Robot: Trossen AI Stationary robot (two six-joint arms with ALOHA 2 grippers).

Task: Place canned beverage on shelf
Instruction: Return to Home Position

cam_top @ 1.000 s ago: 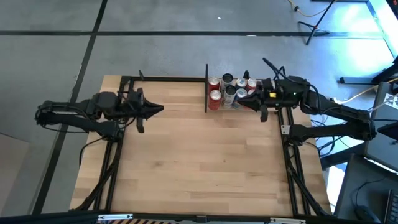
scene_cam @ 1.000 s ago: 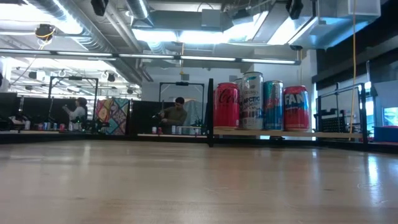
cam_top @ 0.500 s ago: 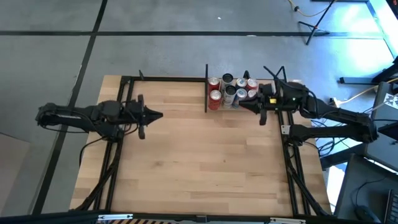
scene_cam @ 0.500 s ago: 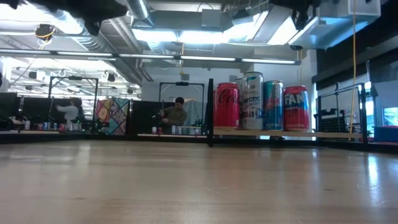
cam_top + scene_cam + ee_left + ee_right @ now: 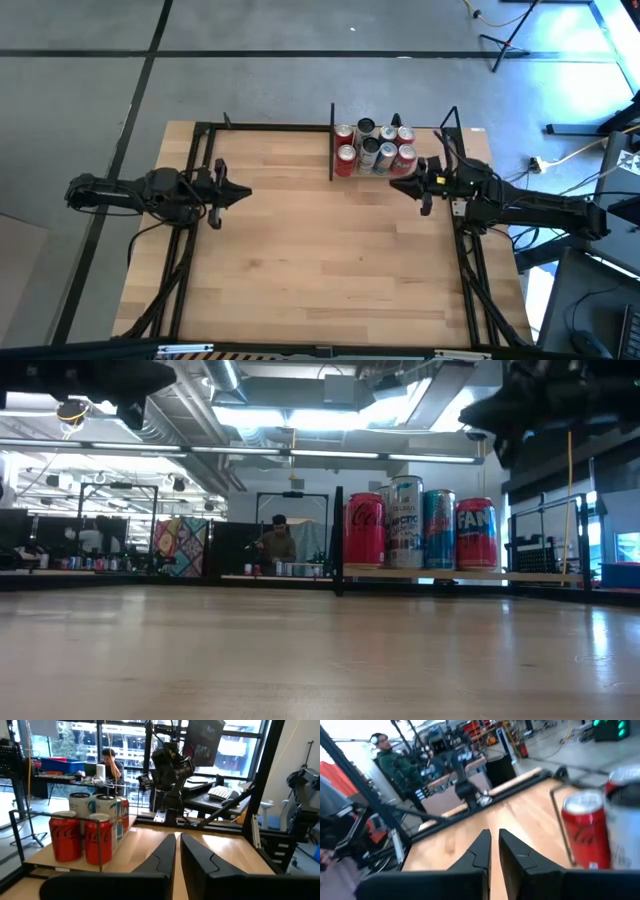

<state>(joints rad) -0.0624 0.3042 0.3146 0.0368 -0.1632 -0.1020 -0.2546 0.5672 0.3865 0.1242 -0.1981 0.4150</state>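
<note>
The shelf (image 5: pixel 520 573) stands at the far edge of the table (image 5: pixel 320 270), toward its right side. The cans (image 5: pixel 375 147) are packed close on its wooden floor in two rows. In the low view the front row reads, from the upright black side panel (image 5: pixel 338 540) outward: a red cola can (image 5: pixel 364 530), a tall white can (image 5: pixel 405 520), a blue can (image 5: pixel 438 529) and a red-orange can (image 5: pixel 476 532).

The right gripper (image 5: pixel 396 184) hovers just in front of the shelf's near right corner, clear of the cans. Its fingers (image 5: pixel 512 852) are drawn nearly together on nothing. The left gripper (image 5: pixel 244 192) hangs over the table's left part, well apart from the shelf, its fingers (image 5: pixel 165 852) likewise pressed close and empty.

A person (image 5: pixel 280 543) sits in the room beyond the table.
</note>
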